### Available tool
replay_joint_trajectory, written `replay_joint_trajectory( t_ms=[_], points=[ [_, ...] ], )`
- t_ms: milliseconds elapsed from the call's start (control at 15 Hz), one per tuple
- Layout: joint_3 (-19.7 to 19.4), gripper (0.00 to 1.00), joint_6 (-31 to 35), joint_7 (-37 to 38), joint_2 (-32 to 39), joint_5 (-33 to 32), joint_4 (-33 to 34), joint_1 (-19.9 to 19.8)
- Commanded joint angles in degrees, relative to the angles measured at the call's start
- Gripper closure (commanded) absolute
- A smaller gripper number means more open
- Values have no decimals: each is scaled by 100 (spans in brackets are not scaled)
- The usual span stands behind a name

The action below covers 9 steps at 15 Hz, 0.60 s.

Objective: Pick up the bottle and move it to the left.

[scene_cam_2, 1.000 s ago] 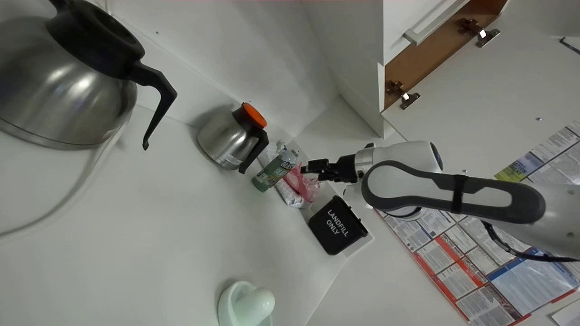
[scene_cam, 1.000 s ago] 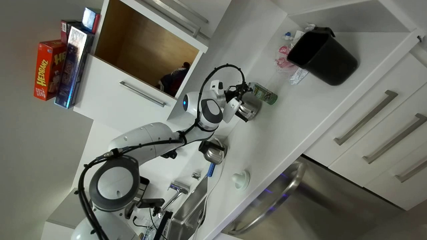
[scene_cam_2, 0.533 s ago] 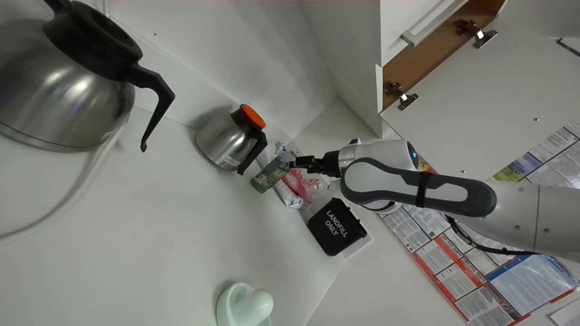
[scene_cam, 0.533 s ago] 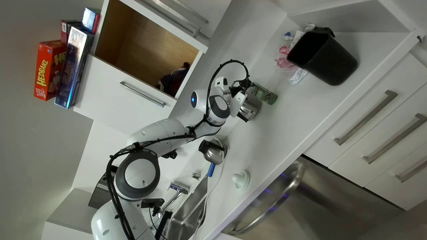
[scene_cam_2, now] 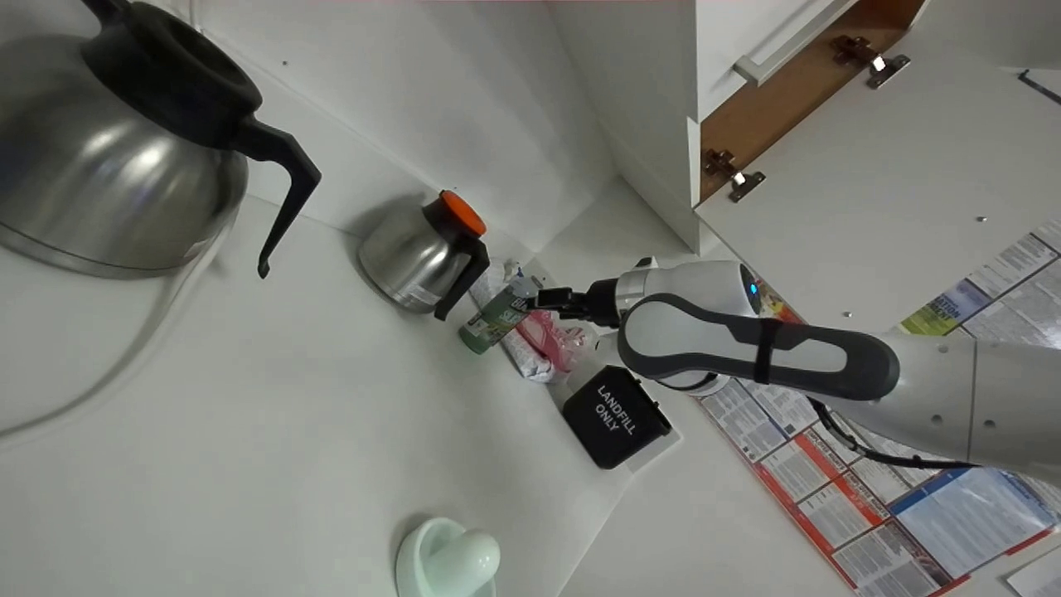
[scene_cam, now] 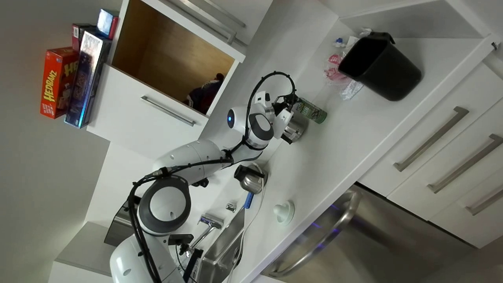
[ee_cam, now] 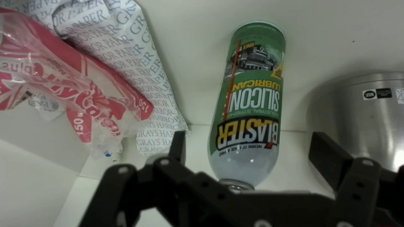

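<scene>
Green bottle (ee_cam: 248, 105) stands on the counter (scene_cam_2: 290, 464) near a carafe (scene_cam_2: 406, 257), the empty gripper (ee_cam: 252, 149) spread to either side; I'd call reaching nearly done, with grasp, lift and leftward move remaining.

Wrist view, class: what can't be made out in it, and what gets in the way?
All in the wrist view:
Green can: metal top partly hidden by the claw.
Steel pot: cut off by the right edge.
Pink bag: cut off by the left edge.
Printed wrapper: partly covered by the bag, cut off by the top edge.
</scene>
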Motion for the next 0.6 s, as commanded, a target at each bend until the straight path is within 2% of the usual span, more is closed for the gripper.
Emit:
replay_joint_trajectory(
  t_ms=[0,267,533],
  points=[
    [-32,0,515,-67,326,8,226,4],
    [139,0,944,-167,692,-23,454,-104],
    [172,0,928,-155,1041,-33,853,-113]
  ],
)
